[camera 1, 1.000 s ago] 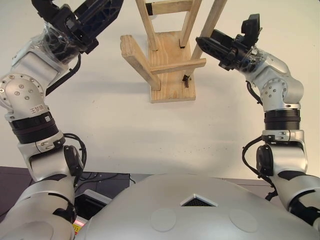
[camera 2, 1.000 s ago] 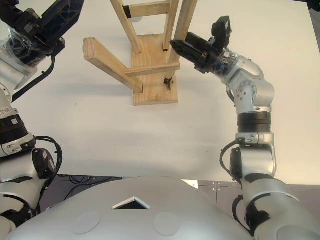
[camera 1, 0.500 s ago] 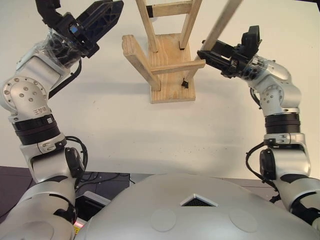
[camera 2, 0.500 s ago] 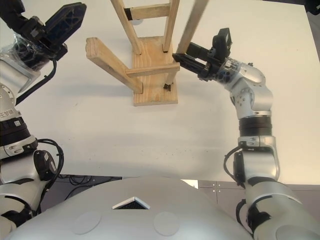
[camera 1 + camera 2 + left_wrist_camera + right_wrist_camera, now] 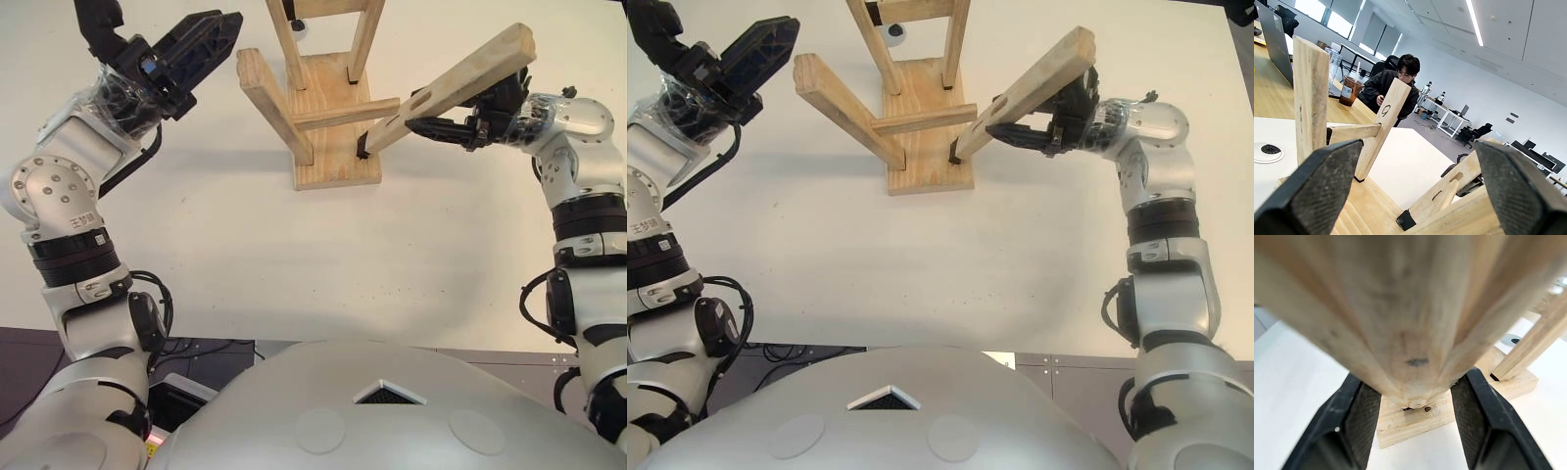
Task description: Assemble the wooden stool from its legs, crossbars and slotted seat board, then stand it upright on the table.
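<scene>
Wooden seat board (image 5: 335,166) flat on white bench (image 5: 294,255). Two far legs (image 5: 287,44) upright in it, crossbar (image 5: 338,8) between them. Near-left leg (image 5: 274,110) leaning outward, second crossbar (image 5: 343,112) running from it toward right. Right jaws pinching fourth leg (image 5: 470,78), steeply tilted, lower end at board's near-right corner. Left jaws spread wide, hovering left of board, apart from it.

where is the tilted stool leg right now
On the robot's right in the eye views, the tilted leg is gripped by the right tool, its lower end at the seat board's near right corner.
</scene>
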Robot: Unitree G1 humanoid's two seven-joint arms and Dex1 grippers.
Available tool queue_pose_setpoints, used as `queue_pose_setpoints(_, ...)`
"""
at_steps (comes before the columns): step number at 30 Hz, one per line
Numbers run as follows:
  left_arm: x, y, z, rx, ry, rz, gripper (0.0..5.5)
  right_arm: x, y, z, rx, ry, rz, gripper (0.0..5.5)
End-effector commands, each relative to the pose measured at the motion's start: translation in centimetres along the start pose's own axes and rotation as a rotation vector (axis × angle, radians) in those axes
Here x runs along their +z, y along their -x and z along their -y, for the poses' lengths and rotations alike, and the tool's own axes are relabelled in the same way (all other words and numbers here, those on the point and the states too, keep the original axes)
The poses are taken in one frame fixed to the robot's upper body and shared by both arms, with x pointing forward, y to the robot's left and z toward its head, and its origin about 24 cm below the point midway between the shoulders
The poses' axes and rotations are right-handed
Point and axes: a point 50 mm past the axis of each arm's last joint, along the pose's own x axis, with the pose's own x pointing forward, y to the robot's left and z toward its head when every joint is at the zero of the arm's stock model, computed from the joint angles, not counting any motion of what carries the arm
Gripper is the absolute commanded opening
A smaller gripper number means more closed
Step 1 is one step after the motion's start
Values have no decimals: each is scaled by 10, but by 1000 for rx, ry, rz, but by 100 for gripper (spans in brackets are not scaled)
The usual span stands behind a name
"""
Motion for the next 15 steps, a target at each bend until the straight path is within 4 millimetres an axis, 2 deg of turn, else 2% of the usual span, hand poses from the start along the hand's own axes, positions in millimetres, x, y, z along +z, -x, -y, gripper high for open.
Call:
queue_pose_setpoints(1, -10, 2, -4, 27, 1, -13, 416, -52, 27, -16, 175, -30, -584, 201)
queue_pose_setpoints(8, -18, -1, -1, 14, 10, -16, 416, -21, 2, 1, 226, -130, -465, 201)
queue_pose_setpoints(15, -22, -2, 1, 17, 9, -8, 416, -10, -6, 6, 242, -113, -455, 201)
